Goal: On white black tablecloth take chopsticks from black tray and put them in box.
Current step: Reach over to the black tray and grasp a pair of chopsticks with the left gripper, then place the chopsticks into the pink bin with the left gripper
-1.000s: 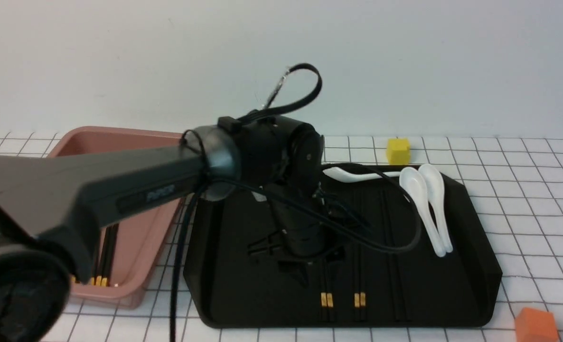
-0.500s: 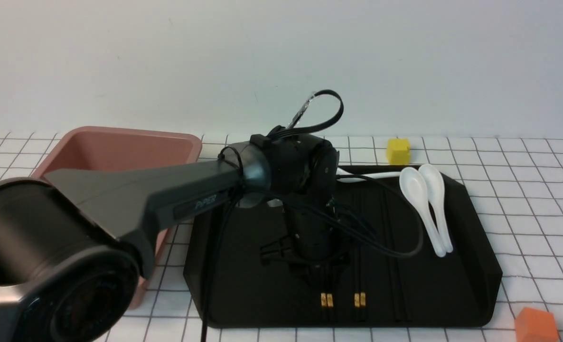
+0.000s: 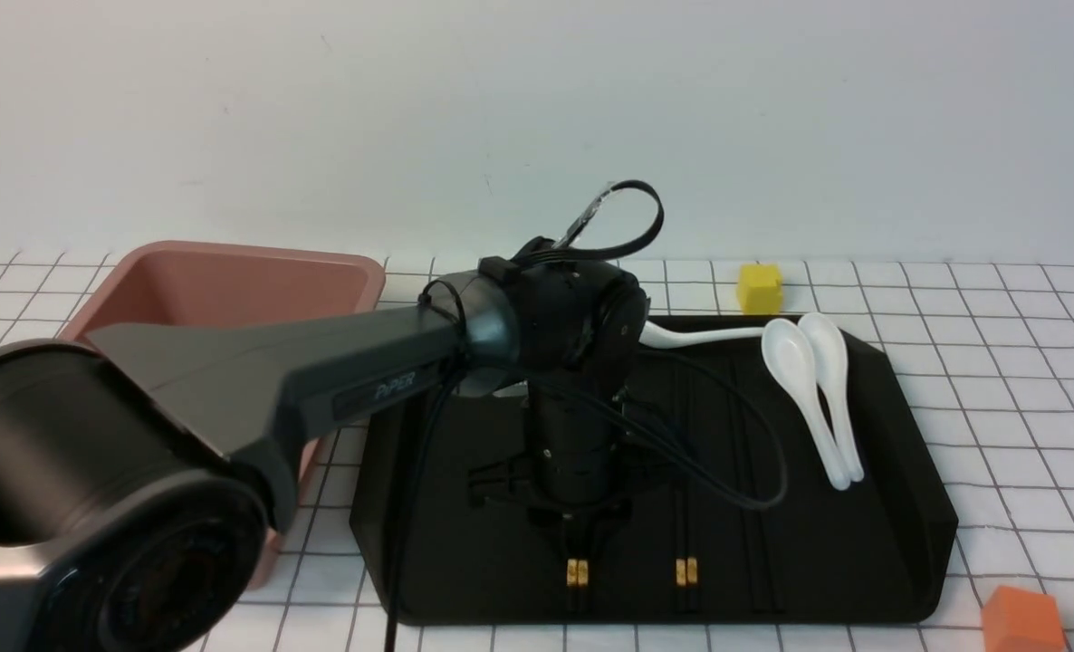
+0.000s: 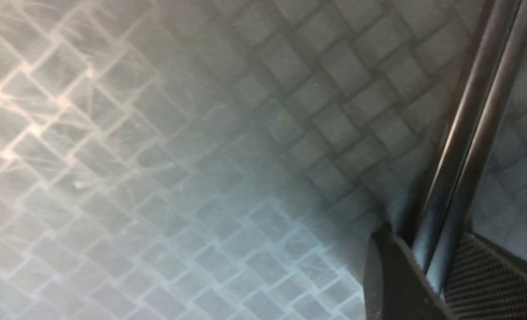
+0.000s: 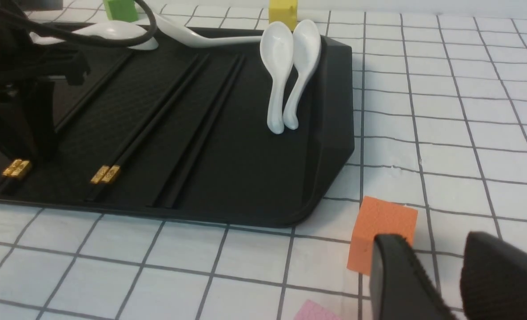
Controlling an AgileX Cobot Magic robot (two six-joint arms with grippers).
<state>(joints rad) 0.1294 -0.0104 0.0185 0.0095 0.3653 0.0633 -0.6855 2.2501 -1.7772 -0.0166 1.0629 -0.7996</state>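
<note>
The black tray lies on the gridded tablecloth, with the pink box to its left. My left gripper points down over the tray's front middle. It is shut on a pair of black chopsticks, which show between its fingers in the left wrist view. A second pair with gold bands and a third pair lie on the tray to the right. My right gripper hangs over the cloth with its jaws slightly apart and empty. It is out of the front view.
Two white spoons lie at the tray's right and a third lies at its back. A yellow cube sits behind the tray. An orange cube sits at the front right, just by my right gripper. A green cube is at the back.
My left gripper came down onto a pair of chopsticks, closed on it, and has shifted left with it. The gold bands now sit further left on the tray.
</note>
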